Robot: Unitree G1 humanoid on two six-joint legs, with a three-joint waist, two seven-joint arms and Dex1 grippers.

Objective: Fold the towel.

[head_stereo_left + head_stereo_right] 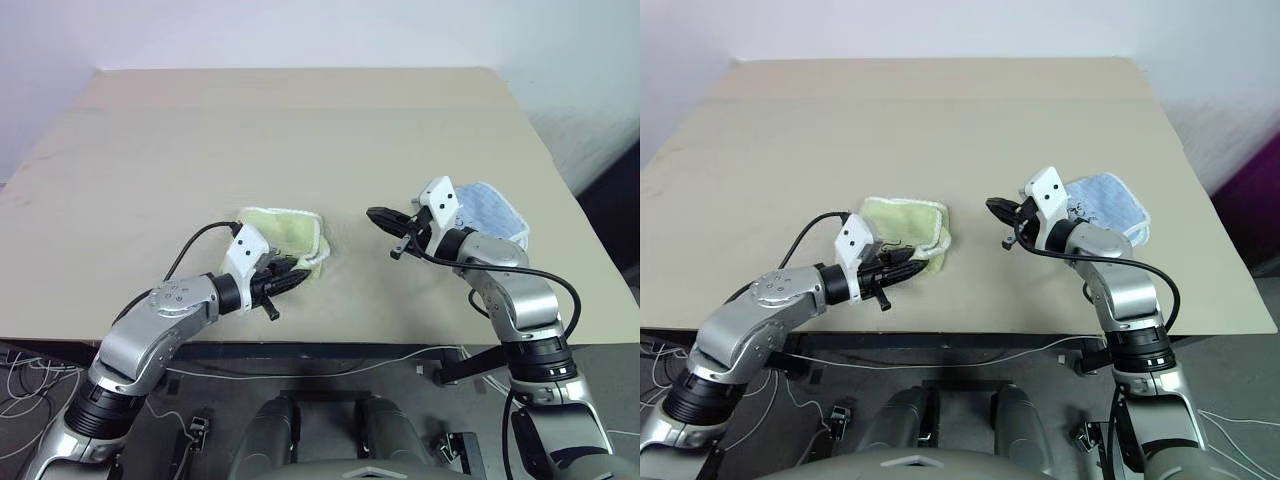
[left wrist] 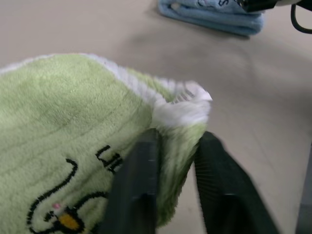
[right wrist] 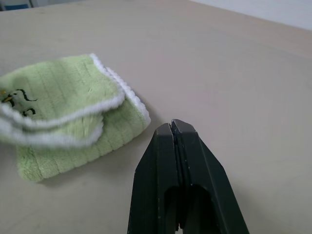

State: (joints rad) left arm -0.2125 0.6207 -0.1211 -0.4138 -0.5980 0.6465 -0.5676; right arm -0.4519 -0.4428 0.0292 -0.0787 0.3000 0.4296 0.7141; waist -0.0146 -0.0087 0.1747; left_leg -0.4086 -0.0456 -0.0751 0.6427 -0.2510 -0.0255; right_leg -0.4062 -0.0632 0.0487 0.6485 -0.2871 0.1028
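Already doubled over, the towel (image 1: 285, 233) lies on the bench (image 1: 300, 130). Left end effector (image 2: 178, 168) straddles its corner, fingers parted, probably letting go. Right end effector (image 3: 175, 127) hovers nearby, closed and empty.

I see bare table (image 1: 300, 130) across the whole far half and between the two arms. The towel (image 1: 285, 232) lies bunched near the front edge with my left gripper (image 1: 292, 281) against its near corner. A blue cloth (image 1: 492, 210) sits behind my right gripper (image 1: 385, 218).
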